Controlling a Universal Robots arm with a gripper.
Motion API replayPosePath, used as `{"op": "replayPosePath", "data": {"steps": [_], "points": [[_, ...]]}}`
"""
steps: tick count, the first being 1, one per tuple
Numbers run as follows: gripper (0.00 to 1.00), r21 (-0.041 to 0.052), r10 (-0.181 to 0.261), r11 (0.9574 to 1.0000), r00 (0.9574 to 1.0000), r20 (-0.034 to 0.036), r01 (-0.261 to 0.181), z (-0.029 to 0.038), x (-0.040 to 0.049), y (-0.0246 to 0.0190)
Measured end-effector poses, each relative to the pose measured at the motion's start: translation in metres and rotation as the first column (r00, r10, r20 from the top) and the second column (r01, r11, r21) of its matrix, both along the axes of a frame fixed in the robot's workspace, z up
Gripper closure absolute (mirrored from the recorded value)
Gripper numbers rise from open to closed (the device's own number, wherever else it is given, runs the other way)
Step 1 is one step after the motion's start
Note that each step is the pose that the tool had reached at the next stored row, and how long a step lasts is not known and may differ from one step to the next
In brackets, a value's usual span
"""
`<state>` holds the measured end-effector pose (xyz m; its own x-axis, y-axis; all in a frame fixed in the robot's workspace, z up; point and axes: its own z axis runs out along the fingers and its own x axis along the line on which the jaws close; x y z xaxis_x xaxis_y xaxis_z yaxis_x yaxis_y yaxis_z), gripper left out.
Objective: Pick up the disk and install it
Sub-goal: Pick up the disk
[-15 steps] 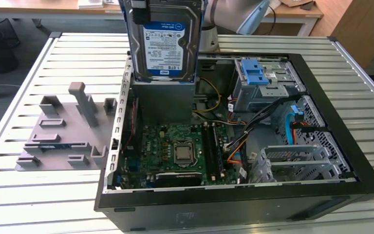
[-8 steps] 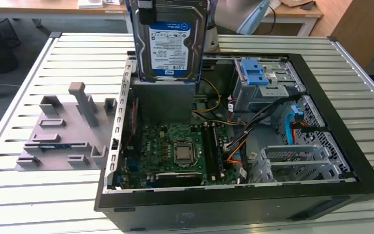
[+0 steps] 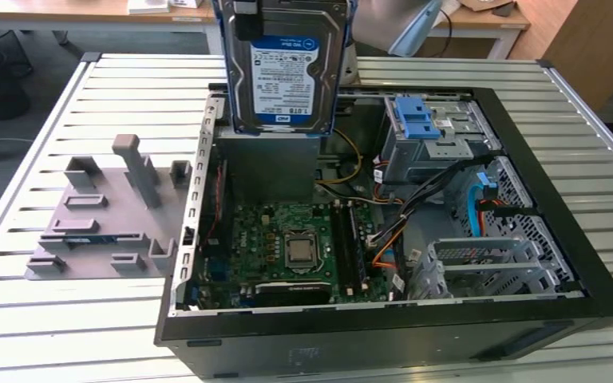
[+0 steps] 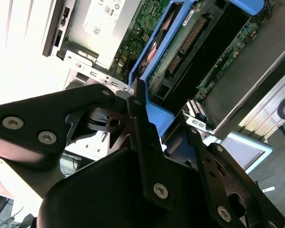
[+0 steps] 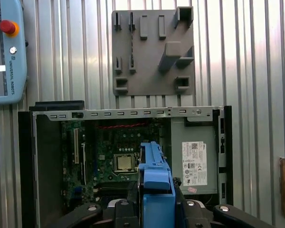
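Note:
The disk (image 3: pixel 285 72) hangs upright above the back of the open computer case (image 3: pixel 392 319), its blue-and-white label facing the exterior view and its blue carrier framing it. A black finger (image 3: pixel 245 20) grips its upper edge. In the first wrist view the disk (image 5: pixel 156 185) shows edge-on over the motherboard (image 5: pixel 118 156). In both wrist views my gripper (image 5: pixel 156 206) is shut on the disk. The blue carrier (image 4: pixel 156 111) sits between the black fingers (image 4: pixel 137 118) in the second wrist view.
Inside the case lie the motherboard (image 3: pixel 296 247), a grey power-supply box (image 5: pixel 194 156) and a metal drive cage (image 3: pixel 440 140) with a blue latch (image 3: pixel 413 120). A grey fixture plate (image 3: pixel 104 215) lies on the slatted table (image 3: pixel 125 88) at the exterior view's left. A teach pendant (image 5: pixel 7 52) rests nearby.

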<state>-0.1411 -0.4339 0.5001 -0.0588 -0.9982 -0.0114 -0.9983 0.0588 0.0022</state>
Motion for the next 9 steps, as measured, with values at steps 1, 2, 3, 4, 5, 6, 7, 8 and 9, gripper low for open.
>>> {"op": "replayPosePath", "data": {"steps": [1, 2, 3, 4, 5, 6, 7, 8, 9], "points": [[0.64, 0.0000, 0.000, 1.0000, 1.0000, 0.0000, 0.000, 0.0000, 0.0001, 0.0000], [0.64, -0.0001, 0.000, 1.0000, 1.0000, -0.0001, 0.000, 0.0000, 0.0002, 0.0001], [0.64, -0.0001, 0.000, 1.0000, 1.0000, -0.0001, 0.000, 0.0000, 0.0003, 0.0000], [0.64, -0.0001, 0.000, 1.0000, 1.0000, -0.0001, 0.000, 0.0000, 0.0004, 0.0000], [0.64, -0.0001, 0.000, 1.0000, 1.0000, -0.0001, 0.000, 0.0000, 0.0012, 0.0001], [0.64, -0.0001, 0.000, 1.0000, 1.0000, -0.0001, 0.000, 0.0000, 0.0027, 0.0000], [0.64, -0.0001, 0.000, 1.0000, 1.0000, 0.0000, 0.000, 0.0000, 0.0048, -0.0002], [0.64, 0.0000, 0.000, 1.0000, 1.0000, 0.0000, 0.000, 0.0000, 0.0069, -0.0005], [0.64, 0.0000, 0.000, 1.0000, 1.0000, 0.0000, 0.000, 0.0000, 0.0092, -0.0006]]}}
